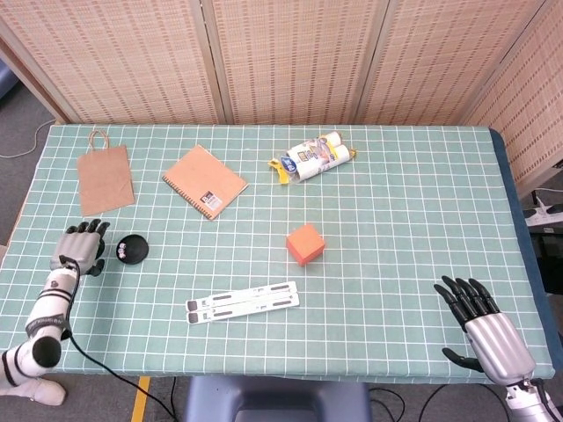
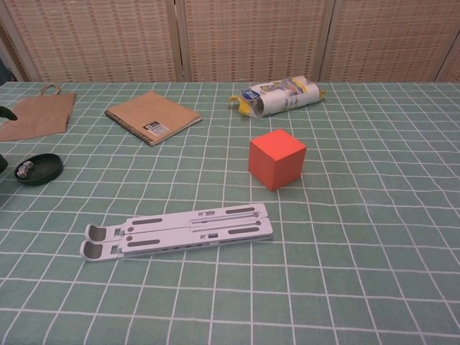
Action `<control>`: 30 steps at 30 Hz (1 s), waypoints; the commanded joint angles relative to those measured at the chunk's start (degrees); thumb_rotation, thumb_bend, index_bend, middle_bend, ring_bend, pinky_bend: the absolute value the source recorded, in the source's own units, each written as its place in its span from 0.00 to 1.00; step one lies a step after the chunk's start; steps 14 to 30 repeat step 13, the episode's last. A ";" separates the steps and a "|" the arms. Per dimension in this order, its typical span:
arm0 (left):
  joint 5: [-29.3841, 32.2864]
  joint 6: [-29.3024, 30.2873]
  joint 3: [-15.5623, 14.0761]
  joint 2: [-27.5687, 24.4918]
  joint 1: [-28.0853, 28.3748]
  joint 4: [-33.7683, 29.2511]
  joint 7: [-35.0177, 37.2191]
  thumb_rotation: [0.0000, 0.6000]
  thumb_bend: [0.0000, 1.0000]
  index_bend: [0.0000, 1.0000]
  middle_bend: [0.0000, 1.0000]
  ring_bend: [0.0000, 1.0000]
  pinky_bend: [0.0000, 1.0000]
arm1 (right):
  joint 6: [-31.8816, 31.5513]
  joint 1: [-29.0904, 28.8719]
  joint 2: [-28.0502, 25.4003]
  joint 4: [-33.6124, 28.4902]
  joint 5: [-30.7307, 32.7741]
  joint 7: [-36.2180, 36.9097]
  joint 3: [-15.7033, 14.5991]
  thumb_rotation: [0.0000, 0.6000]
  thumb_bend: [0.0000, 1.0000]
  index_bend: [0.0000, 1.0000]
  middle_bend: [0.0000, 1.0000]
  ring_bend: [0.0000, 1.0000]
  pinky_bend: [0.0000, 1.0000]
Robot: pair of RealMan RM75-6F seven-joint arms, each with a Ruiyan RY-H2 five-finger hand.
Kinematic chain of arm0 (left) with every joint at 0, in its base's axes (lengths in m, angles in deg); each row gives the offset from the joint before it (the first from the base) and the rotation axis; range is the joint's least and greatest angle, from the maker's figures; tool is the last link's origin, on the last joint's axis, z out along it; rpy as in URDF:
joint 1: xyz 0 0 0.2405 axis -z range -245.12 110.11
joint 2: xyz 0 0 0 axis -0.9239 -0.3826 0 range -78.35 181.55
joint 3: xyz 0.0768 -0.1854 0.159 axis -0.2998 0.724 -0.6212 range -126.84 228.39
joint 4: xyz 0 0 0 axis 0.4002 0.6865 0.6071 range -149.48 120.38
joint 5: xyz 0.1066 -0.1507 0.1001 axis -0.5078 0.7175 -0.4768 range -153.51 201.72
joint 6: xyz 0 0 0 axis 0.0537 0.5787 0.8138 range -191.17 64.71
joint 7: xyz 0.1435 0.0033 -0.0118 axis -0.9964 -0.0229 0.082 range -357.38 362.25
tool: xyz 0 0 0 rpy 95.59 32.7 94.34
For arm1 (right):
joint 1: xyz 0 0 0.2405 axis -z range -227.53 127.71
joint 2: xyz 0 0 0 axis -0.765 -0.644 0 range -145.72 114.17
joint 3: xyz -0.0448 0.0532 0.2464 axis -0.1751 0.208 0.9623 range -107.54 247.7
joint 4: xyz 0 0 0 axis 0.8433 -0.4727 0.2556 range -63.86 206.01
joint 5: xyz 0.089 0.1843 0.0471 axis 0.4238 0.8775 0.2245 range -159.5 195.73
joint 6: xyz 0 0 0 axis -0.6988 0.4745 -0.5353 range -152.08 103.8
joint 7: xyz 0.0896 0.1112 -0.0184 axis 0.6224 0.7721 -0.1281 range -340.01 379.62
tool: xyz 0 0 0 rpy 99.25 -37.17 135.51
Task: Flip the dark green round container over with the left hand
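left hand (image 1: pixel 83 245) sits spread and empty just beside the dark green round container (image 1: pixel 133 249) (open side up), probably lining up for the flip

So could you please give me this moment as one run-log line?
left robot hand: open beside dark green round container | container: on table, open side up | right robot hand: open, idle

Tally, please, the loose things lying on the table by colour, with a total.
Brown: 2, paper bag and notebook
Dark green: 2, round container and cup
Orange: 1, cube
White: 1, folding stand
White and yellow: 1, wrapped pack
Total: 7
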 commanded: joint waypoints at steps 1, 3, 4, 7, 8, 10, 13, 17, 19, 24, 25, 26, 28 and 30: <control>-55.32 34.82 -7.06 -0.09 -28.50 -4.46 29.55 1.00 0.47 0.00 0.00 0.00 0.04 | 0.24 -0.03 0.24 0.06 -0.20 -0.54 -0.11 1.00 0.05 0.00 0.00 0.00 0.00; -57.33 39.51 -8.62 2.09 -32.90 -0.41 34.24 1.00 0.47 0.00 0.00 0.00 0.03 | 0.13 0.09 0.36 -0.02 -0.12 -0.82 -0.09 1.00 0.05 0.00 0.00 0.00 0.00; -57.62 40.63 -8.92 2.53 -34.10 1.02 36.55 1.00 0.47 0.00 0.00 0.00 0.03 | 0.06 0.15 0.44 0.03 -0.13 -1.11 -0.06 1.00 0.05 0.00 0.00 0.00 0.00; -58.29 40.94 -8.86 1.69 -35.05 3.43 40.10 1.00 0.46 0.00 0.00 0.00 0.03 | 0.27 0.17 0.75 0.01 -0.33 -1.46 -0.23 1.00 0.05 0.00 0.00 0.00 0.00; -58.06 41.16 -8.20 1.50 -35.24 3.98 40.66 1.00 0.46 0.00 0.00 0.00 0.03 | 0.45 0.13 0.74 -0.05 -0.42 -1.36 -0.37 1.00 0.05 0.00 0.00 0.00 0.00; -57.73 40.66 -7.72 1.32 -35.51 4.32 40.33 1.00 0.46 0.00 0.00 0.00 0.03 | 0.39 0.15 0.82 -0.06 -0.64 -1.55 -0.41 1.00 0.05 0.00 0.00 0.00 0.00; -57.98 39.35 -7.34 1.21 -35.58 4.50 39.62 1.00 0.46 0.00 0.00 0.00 0.03 | 0.30 0.27 1.29 0.15 -0.54 -2.24 -0.29 1.00 0.05 0.00 0.00 0.00 0.00; -57.98 39.35 -7.34 1.21 -35.58 4.50 39.62 1.00 0.46 0.00 0.00 0.00 0.03 | 0.30 0.27 1.29 0.15 -0.54 -2.24 -0.29 1.00 0.05 0.00 0.00 0.00 0.00; -57.98 39.35 -7.34 1.21 -35.58 4.50 39.62 1.00 0.46 0.00 0.00 0.00 0.03 | 0.30 0.27 1.29 0.15 -0.54 -2.24 -0.29 1.00 0.05 0.00 0.00 0.00 0.00; -57.98 39.35 -7.34 1.21 -35.58 4.50 39.62 1.00 0.46 0.00 0.00 0.00 0.03 | 0.30 0.27 1.29 0.15 -0.54 -2.24 -0.29 1.00 0.05 0.00 0.00 0.00 0.00; -57.98 39.35 -7.34 1.21 -35.58 4.50 39.62 1.00 0.46 0.00 0.00 0.00 0.03 | 0.30 0.27 1.29 0.15 -0.54 -2.24 -0.29 1.00 0.05 0.00 0.00 0.00 0.00; -57.98 39.35 -7.34 1.21 -35.58 4.50 39.62 1.00 0.46 0.00 0.00 0.00 0.03 | 0.30 0.27 1.29 0.15 -0.54 -2.24 -0.29 1.00 0.05 0.00 0.00 0.00 0.00; -57.98 39.35 -7.34 1.21 -35.58 4.50 39.62 1.00 0.46 0.00 0.00 0.00 0.03 | 0.30 0.27 1.29 0.15 -0.54 -2.24 -0.29 1.00 0.05 0.00 0.00 0.00 0.00; -57.98 39.35 -7.34 1.21 -35.58 4.50 39.62 1.00 0.46 0.00 0.00 0.00 0.03 | 0.30 0.27 1.29 0.15 -0.54 -2.24 -0.29 1.00 0.05 0.00 0.00 0.00 0.00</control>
